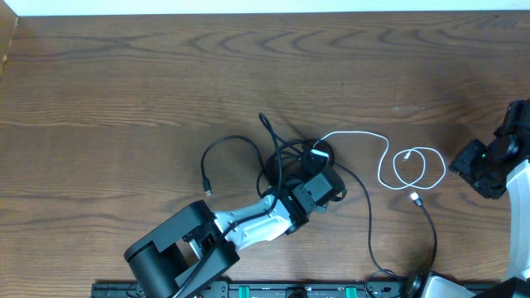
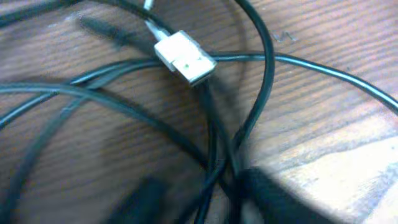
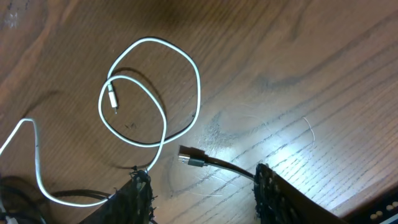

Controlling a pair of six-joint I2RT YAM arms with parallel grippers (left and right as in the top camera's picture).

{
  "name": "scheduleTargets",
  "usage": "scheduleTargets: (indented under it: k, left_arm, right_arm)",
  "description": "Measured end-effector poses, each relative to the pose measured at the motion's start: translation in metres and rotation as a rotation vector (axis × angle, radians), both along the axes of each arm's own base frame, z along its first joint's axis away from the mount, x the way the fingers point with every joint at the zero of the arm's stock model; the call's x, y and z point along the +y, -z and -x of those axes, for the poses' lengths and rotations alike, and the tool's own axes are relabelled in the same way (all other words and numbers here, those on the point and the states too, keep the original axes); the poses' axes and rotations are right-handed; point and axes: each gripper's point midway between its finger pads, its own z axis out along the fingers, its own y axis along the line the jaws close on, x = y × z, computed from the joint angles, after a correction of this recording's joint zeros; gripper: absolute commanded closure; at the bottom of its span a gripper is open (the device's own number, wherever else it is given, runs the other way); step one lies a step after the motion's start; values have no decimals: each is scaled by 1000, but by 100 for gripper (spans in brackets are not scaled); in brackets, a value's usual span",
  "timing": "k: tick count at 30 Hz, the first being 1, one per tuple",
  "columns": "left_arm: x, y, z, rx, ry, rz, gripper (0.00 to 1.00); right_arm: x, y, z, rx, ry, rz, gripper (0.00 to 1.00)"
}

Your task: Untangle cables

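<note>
The brown wood-grain bench (image 1: 124, 91) filled the overhead view. The left arm (image 1: 248, 223), black and white, reached in from the near edge toward the middle. The right arm (image 1: 520, 190) stood at the far right edge.

The left gripper (image 1: 319, 186) sat over a knot of thin black cables (image 1: 286, 161) at the centre of the bench. Its own camera showed only dark blurs at the bottom edge, so I could not tell whether it was spread or pinching anything. The right gripper (image 3: 200, 175) was spread wide and held nothing, and in the overhead view it lay well apart from the knot.

A thin white cable (image 1: 383, 153) ran out of the knot to the right, arched over, and ended in a double loop between the knot and the right gripper. A long black cable (image 1: 432, 232) ran from just below that loop to the near edge of the bench. Another black cable (image 1: 228, 141) curved out of the knot to the left and came down to a small plug.

In the left wrist view, a flat white USB plug (image 2: 186, 57) lay on top of crossing black strands. In the right wrist view, the silver-tipped plug (image 3: 193, 160) of the long black cable lay just outside the white loop, seen between the spread fingers. The small white plug end (image 3: 112, 99) rested inside the loop.
</note>
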Motion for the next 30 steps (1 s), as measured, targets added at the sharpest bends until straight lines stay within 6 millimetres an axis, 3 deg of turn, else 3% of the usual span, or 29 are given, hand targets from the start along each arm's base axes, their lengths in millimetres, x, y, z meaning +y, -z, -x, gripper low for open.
scheduleTargets:
  k: [8,10,14,17,20,24,28,29,30]
  left_arm:
    - [2,-1,2,3,10,-15,92]
    - [5,-4,4,1,20,-24,92]
    - [7,-30,5,-27,28,9,92]
    - [4,-58,3,-66,31,69,92]
    - [0,-75,5,-59,50,130,92]
    - [-6,-85,10,14,120,221,92]
    - [-11,-90,17,111,214,313,92]
    - [-11,-91,18,133,231,336,92]
    - [-12,-93,20,158,250,364,92]
  right_arm:
    - [2,1,5,22,1,-9,42]
    - [3,2,8,34,2,-15,32]
    - [16,3,12,42,-35,-76,26]
    - [44,-2,2,-29,-173,-213,24]
    - [84,-20,-11,-174,-391,-400,17]
    - [127,-50,-20,-383,-642,-574,14]
    - [154,-67,-22,-489,-791,-647,15]
    - [161,-70,-22,-508,-831,-655,14]
    - [168,-72,-23,-527,-871,-658,5]
